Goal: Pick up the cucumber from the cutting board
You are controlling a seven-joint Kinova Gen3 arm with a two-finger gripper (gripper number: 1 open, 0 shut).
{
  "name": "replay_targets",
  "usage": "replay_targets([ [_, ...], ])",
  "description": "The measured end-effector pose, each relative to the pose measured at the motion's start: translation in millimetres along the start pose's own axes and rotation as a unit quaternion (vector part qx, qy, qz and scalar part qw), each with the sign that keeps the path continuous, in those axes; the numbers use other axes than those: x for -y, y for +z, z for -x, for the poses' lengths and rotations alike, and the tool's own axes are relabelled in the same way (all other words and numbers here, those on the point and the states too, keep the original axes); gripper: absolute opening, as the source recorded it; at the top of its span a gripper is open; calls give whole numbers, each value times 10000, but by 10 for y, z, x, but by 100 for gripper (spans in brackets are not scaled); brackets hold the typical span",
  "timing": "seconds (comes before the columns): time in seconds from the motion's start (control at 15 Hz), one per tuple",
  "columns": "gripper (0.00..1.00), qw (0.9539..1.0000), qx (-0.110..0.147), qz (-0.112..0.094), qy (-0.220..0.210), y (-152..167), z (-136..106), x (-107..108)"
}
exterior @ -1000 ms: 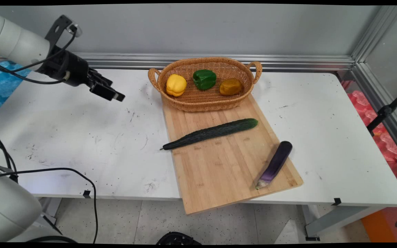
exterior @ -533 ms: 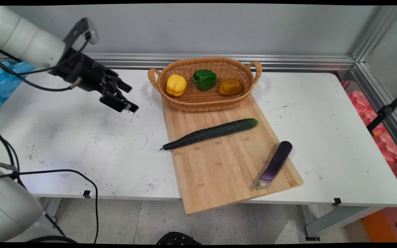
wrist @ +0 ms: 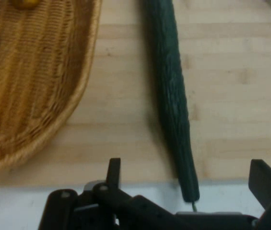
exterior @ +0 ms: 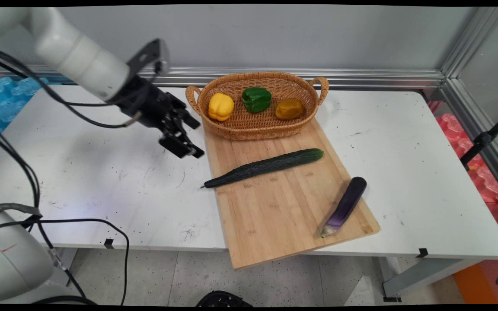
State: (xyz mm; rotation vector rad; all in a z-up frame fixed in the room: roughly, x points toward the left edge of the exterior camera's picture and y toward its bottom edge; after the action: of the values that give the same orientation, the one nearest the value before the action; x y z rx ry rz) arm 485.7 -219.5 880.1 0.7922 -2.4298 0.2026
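Black tool (exterior: pixel 190 138). Dark green bumpy cucumber (exterior: pixel 266 166); purple eggplant (exterior: pixel 346 205). Tan woven basket (exterior: pixel 257 127): yellow pepper (exterior: pixel 220 106), green pepper (exterior: pixel 256 99), orange pepper (exterior: pixel 289 109). Pale striped wooden board (exterior: pixel 283 207); white speckled table (exterior: pixel 102 172).

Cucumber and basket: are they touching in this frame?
Apart. The main view shows bare cutting board between the cucumber and the basket; the hand view shows the same strip of wood between them.

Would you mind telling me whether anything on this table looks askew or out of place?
Mildly, yes: the cutting board juts past the table's near edge, the cucumber's stem end overhangs the board's left side, and the eggplant lies at its right edge.
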Motion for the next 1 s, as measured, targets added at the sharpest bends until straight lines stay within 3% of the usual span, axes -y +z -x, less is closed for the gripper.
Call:
replay_targets([
  [1.0, 100, 9983, 564, 81, 86, 1410, -708, -97],
])
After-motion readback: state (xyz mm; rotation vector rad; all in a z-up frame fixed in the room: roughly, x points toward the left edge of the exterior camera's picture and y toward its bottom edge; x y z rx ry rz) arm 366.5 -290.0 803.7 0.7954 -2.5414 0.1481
